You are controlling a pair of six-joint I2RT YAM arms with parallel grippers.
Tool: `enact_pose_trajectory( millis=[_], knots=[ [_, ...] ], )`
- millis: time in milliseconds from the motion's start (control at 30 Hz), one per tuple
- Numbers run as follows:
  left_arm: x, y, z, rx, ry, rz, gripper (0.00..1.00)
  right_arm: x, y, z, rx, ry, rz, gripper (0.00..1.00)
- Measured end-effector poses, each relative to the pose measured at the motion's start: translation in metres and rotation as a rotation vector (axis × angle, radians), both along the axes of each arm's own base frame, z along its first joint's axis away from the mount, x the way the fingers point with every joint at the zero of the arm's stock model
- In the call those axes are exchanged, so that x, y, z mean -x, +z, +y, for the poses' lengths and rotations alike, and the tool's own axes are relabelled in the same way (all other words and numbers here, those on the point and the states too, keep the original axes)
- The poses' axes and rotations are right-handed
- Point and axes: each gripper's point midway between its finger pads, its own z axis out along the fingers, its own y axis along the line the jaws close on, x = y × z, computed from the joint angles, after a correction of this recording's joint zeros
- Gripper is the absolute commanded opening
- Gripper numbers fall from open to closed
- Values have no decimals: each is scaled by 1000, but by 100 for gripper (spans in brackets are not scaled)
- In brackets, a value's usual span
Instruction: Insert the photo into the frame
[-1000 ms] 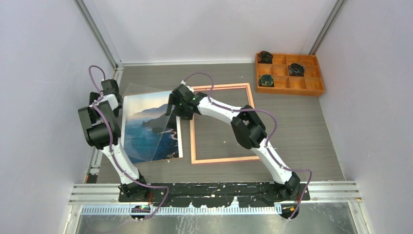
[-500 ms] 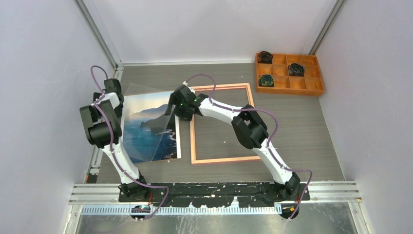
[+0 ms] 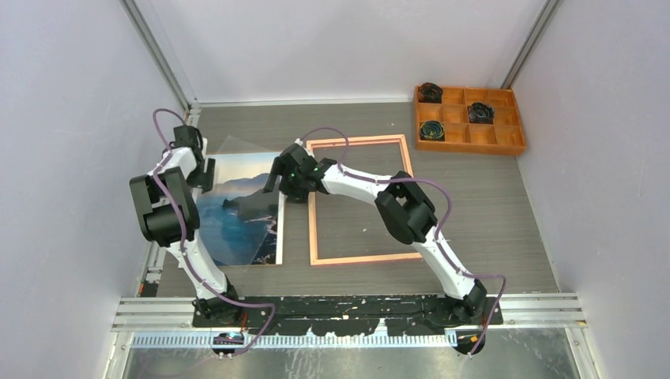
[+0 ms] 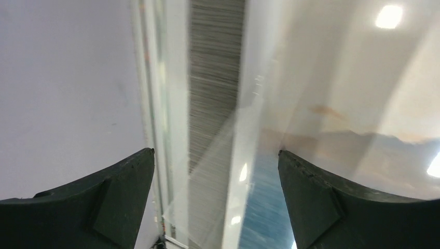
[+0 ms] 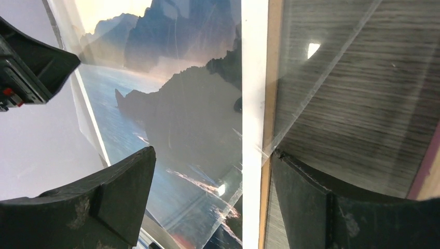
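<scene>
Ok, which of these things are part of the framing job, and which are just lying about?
Job:
photo
frame
clear sheet, over the photo

Lying about:
orange tray
dark rolls in the tray
</scene>
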Motion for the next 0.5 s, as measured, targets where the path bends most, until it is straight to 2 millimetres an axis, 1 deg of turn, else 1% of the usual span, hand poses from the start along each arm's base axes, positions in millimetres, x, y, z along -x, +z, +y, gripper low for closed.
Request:
enact_pose_trajectory(
  millis=[133, 233, 367, 500],
  knots=[
    [6, -3, -23, 92, -45, 28, 90, -5, 0, -12, -9, -36, 20, 87],
    [10, -3, -31, 117, -59, 44, 90, -12, 0, -22, -5, -64, 35, 87],
    [13, 6, -30, 114, -55, 38, 91, -21, 0, -31, 12, -98, 41, 87],
    [13, 23, -27, 95, -52, -1, 90, -29, -1, -38, 34, -146, 34, 87]
  ],
)
